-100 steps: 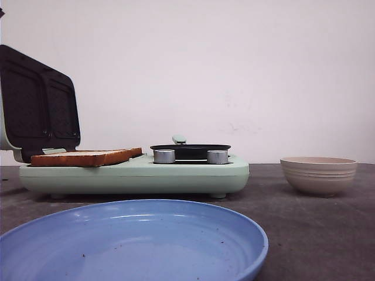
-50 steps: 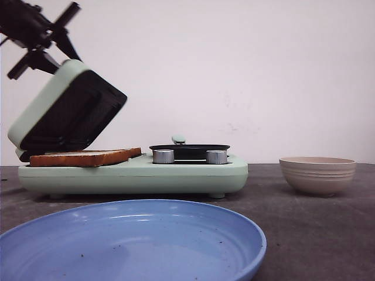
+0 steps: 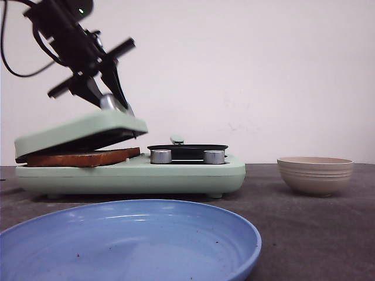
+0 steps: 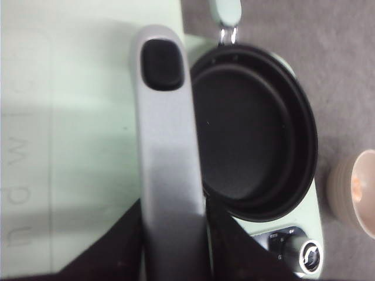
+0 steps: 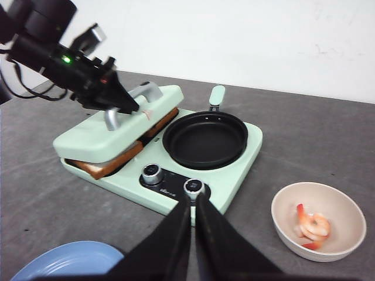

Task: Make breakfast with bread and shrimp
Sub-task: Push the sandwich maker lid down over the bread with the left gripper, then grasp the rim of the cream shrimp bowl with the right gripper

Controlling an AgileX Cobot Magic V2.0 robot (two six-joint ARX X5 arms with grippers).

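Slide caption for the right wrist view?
Left gripper lowers sandwich-maker lid onto bread; shrimp waits in bowl.

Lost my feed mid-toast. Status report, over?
Left gripper on lid handle, lid nearly down on bread. Right gripper shut, empty. Shrimp in bowl.

The black left gripper (image 3: 111, 93) angles down from the upper left, fingers straddling the silver lid handle (image 4: 167, 158). The black right gripper (image 5: 192, 225) hangs pinched together.
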